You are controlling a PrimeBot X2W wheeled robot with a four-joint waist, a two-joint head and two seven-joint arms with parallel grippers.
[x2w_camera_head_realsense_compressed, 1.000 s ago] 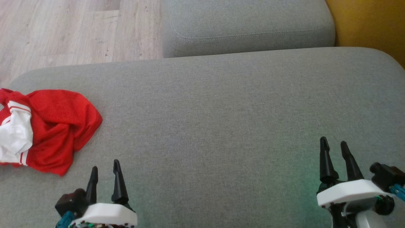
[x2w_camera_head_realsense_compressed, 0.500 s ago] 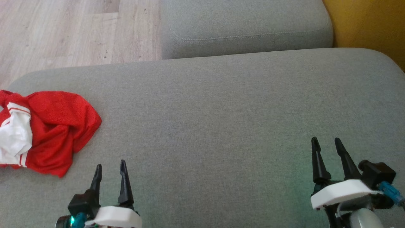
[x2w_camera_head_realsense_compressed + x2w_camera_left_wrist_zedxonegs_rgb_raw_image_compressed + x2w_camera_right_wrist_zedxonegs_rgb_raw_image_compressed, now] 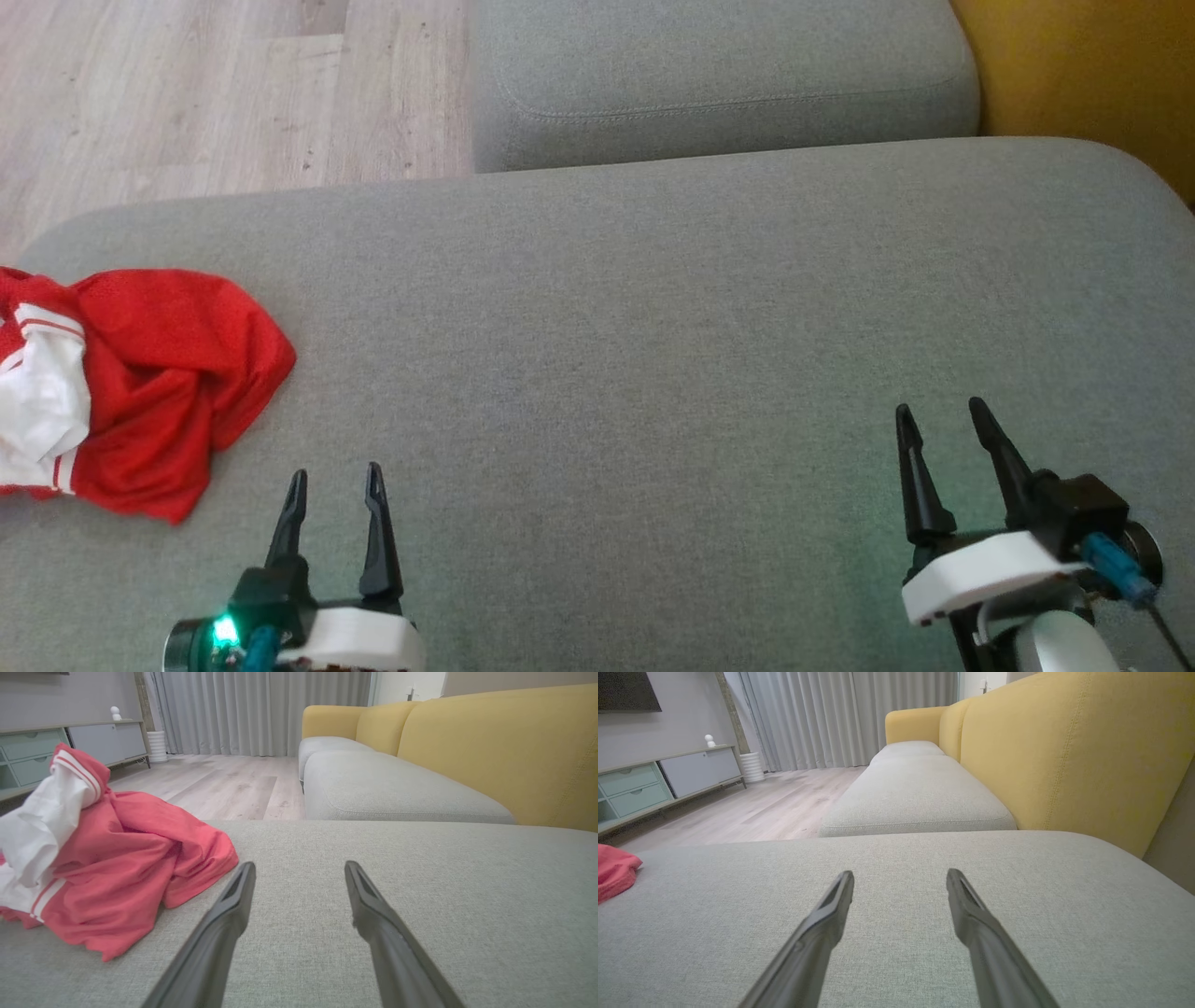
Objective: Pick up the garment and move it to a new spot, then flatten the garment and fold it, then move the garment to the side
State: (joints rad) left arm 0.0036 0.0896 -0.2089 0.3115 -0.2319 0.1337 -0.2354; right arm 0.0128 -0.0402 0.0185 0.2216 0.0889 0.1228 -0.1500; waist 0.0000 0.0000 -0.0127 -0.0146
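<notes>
The garment (image 3: 159,383) is a crumpled red mesh piece with white panels, lying at the left edge of the grey sofa cushion (image 3: 653,308). In the left wrist view the garment (image 3: 121,868) sits ahead and to the left of my fingers. My left gripper (image 3: 336,478) hovers open over the cushion, below and right of the garment, holding nothing; it reads the same in its own view (image 3: 299,868). My right gripper (image 3: 938,411) is open and empty at the lower right, seen too in its own view (image 3: 900,875). A red corner of the garment (image 3: 614,870) peeks in at that view's left edge.
A second grey seat cushion (image 3: 728,79) lies beyond the first, with the yellow sofa back (image 3: 1083,75) to the right. Pale wood floor (image 3: 215,84) lies past the cushion's far left. A low cabinet (image 3: 56,749) and curtains (image 3: 261,709) stand across the room.
Both grippers have drifted: the left a little right in the head view, the right leftward. The garment lies as it did.
</notes>
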